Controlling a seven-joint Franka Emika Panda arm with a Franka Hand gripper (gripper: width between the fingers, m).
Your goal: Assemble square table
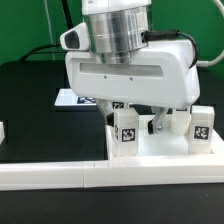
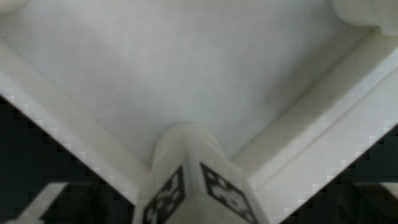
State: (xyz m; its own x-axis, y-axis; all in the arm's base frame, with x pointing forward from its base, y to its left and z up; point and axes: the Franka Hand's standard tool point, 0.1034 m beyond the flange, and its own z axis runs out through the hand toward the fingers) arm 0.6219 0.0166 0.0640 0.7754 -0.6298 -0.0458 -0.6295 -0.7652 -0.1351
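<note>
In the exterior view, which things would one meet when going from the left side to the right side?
A small white part at the left edge → the marker board → a tagged leg → the gripper with open jaws → another tagged leg. The rail along the front is left out.

Directly under the open gripper [image 1: 152,122] one leg [image 1: 126,129] stands upright in the square table top [image 1: 160,150], blocking descent there. Another leg [image 1: 201,126] stands just beside it, toward the exterior view's right. The border rail [image 1: 60,176] walls off the near side.
</note>
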